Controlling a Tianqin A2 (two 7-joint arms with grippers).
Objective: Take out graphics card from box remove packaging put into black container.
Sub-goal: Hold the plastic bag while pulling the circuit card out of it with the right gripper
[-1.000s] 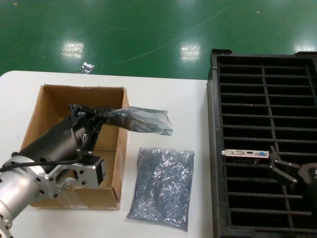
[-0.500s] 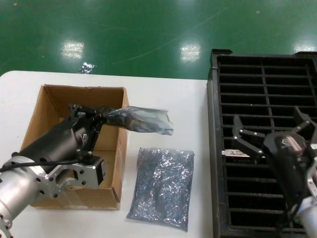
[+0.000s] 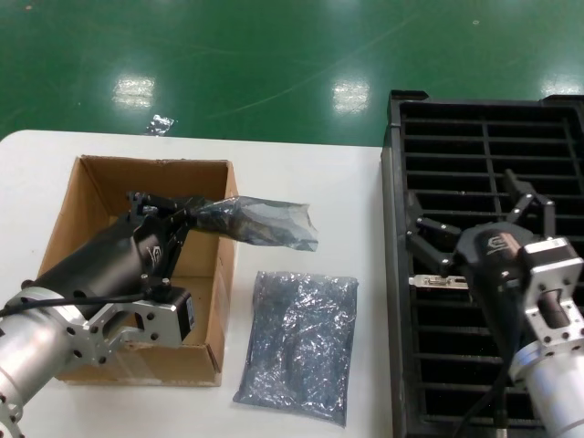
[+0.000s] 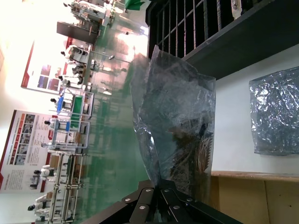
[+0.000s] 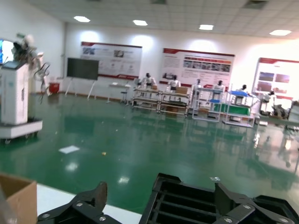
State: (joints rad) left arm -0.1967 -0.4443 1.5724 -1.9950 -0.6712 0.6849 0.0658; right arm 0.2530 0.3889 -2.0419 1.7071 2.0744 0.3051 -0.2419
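My left gripper (image 3: 185, 216) reaches over the brown box (image 3: 91, 187) and is shut on one end of the packaging (image 3: 265, 222). The bag sticks out level over the box's right wall. The dark graphics card (image 4: 194, 144) shows through the bag in the left wrist view, above the closed left gripper (image 4: 161, 186). My right gripper (image 3: 474, 217) hangs open above the black container (image 3: 484, 146), holding nothing. Its fingers (image 5: 98, 193) are spread wide over the slots (image 5: 187, 203). Another card's silver bracket (image 3: 441, 282) stands in a slot just below that gripper.
An empty crinkly bag (image 3: 301, 342) lies flat on the white table (image 3: 301, 169) between box and crate, also seen as the grey bag (image 4: 275, 112) in the left wrist view. The green floor lies beyond the table's far edge.
My right gripper has moved toward the slotted card and risen over the crate, starting to close. The left gripper and its bag have not moved.
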